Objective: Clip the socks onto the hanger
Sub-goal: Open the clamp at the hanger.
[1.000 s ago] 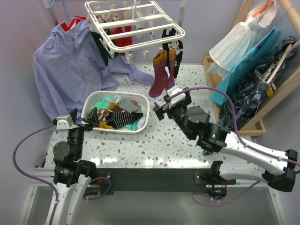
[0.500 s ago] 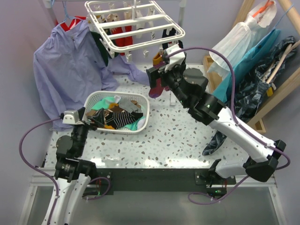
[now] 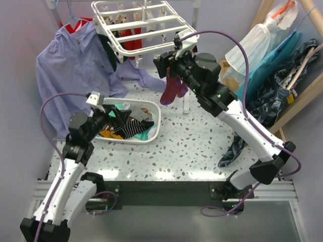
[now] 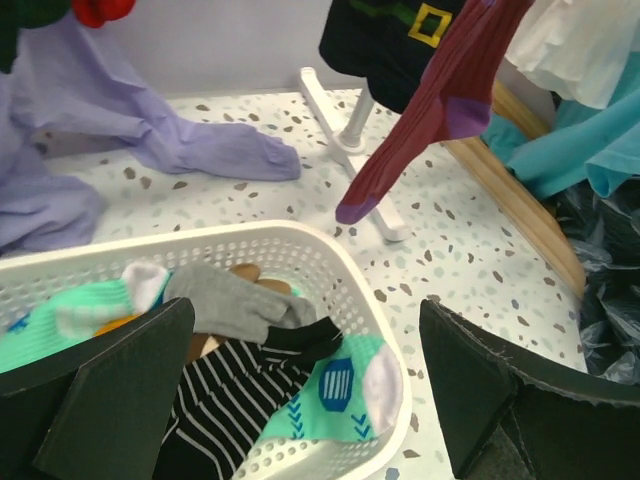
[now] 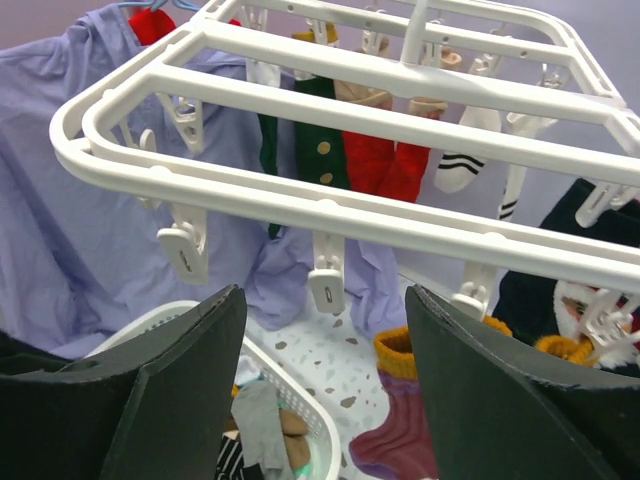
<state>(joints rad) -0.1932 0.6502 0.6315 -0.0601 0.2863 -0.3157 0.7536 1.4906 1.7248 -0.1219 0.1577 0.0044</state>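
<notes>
The white hanger (image 3: 156,45) hangs at the back with several socks clipped under it, among them a maroon sock (image 3: 171,88) with an orange cuff. More socks (image 3: 128,126), black-white striped, teal and grey, lie in the white basket (image 3: 151,137). My left gripper (image 3: 113,113) is open and empty above the basket's left part; its wrist view shows the teal sock (image 4: 340,385), the striped sock (image 4: 230,400) and the grey sock (image 4: 230,305) between its fingers. My right gripper (image 3: 161,65) is open and empty just below the hanger's front bar (image 5: 380,225), facing a free clip (image 5: 327,285).
A large lavender shirt (image 3: 70,75) hangs at the back left beside the basket. Teal, white and dark clothes (image 3: 272,75) hang on a wooden frame at the right. A dark cloth (image 3: 232,148) lies on the speckled table under the right arm.
My right arm has risen from near the basket up to the hanger's front edge. My left arm has moved right, over the basket. Both grippers stay empty.
</notes>
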